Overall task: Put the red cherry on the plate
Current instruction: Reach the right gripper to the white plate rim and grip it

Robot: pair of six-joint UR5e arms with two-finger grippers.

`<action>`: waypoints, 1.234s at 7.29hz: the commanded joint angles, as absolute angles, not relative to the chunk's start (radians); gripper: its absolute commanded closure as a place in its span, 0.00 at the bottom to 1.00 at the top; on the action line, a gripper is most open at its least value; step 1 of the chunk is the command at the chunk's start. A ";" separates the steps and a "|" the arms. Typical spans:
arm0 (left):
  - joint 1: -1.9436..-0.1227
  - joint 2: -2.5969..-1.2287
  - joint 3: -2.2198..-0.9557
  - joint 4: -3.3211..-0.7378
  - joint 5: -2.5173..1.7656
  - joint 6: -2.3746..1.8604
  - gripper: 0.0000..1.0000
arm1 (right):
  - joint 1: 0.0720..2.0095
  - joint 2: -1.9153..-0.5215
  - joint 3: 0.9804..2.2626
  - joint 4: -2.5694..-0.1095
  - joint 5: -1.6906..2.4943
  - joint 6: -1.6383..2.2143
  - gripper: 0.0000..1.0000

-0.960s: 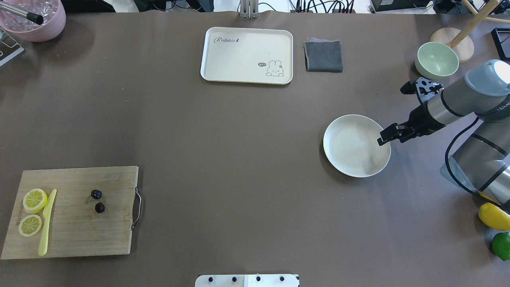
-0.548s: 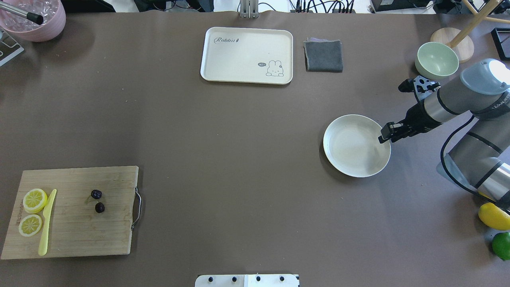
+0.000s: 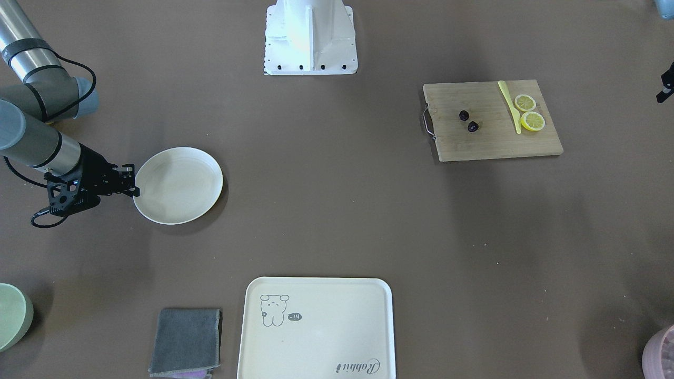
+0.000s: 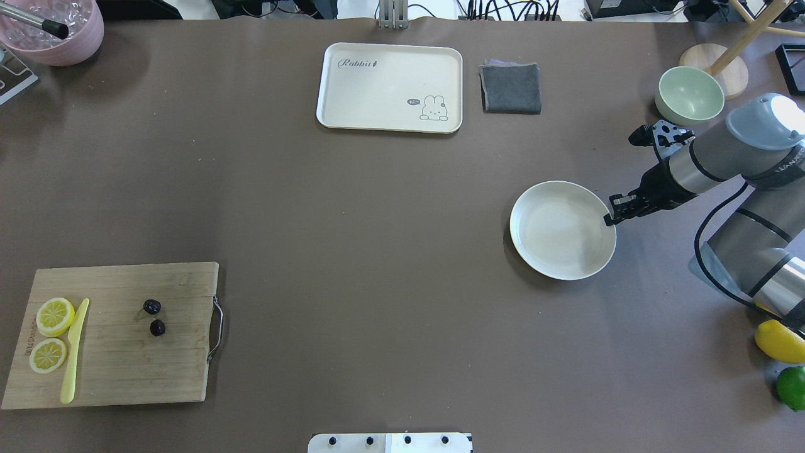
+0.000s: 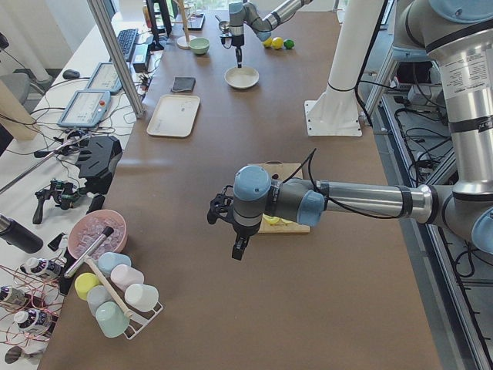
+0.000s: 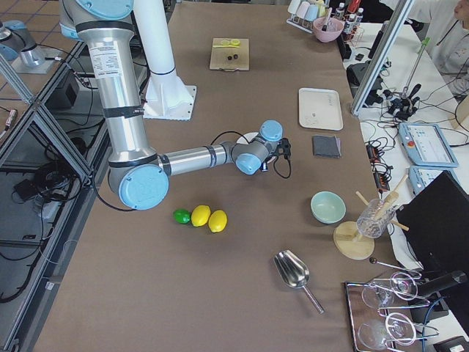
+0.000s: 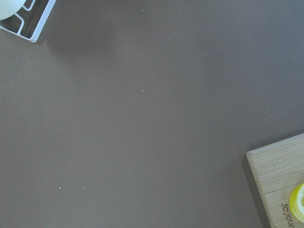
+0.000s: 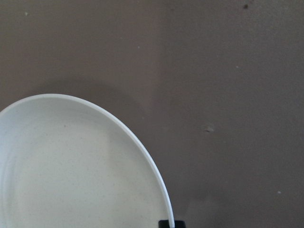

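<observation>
Right end effector (image 4: 611,212) has backed off to the rim of the plate (image 4: 534,255) since a second ago; it's pinching it. Nearest me, the red cherries sit on the cutting board (image 4: 126,371), well apart from the plate. Left end effector (image 5: 239,248): open and empty.

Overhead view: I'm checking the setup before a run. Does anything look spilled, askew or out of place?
Nothing stands out. The plate sits flat and empty, the red cherries lie on the cutting board beside the knife and lemon slices, and nothing is spilled. The right hand is at the plate's rim.
</observation>
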State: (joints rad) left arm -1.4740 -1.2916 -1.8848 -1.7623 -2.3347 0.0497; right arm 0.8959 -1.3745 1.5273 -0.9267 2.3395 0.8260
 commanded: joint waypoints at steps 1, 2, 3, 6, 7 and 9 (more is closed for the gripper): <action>-1.471 -1.292 -1.903 -1.760 -2.361 -0.006 0.03 | 0.869 -1.350 1.602 -0.923 2.344 0.978 1.00; -1.462 -1.292 -1.936 -1.773 -2.384 -0.141 0.03 | 0.809 -1.341 1.670 -0.923 2.335 1.097 1.00; -1.439 -1.269 -1.959 -1.811 -2.394 -0.219 0.03 | 0.743 -1.306 1.704 -0.922 2.291 1.240 1.00; -1.199 -1.250 -2.054 -1.971 -2.390 -0.759 0.03 | 0.505 -1.221 1.736 -0.925 2.041 1.426 1.00; -1.051 -1.255 -2.077 -2.038 -2.284 -0.916 0.03 | 0.467 -1.215 1.736 -0.927 1.987 1.437 1.00; -0.863 -1.278 -2.088 -2.149 -2.218 -1.191 0.03 | 0.445 -1.213 1.729 -0.928 1.964 1.437 1.00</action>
State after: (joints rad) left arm -0.9811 -1.2631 -2.0808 -2.0781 -2.2544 -1.0207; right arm 0.4635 -1.2163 1.7319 -0.9266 1.9889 1.4329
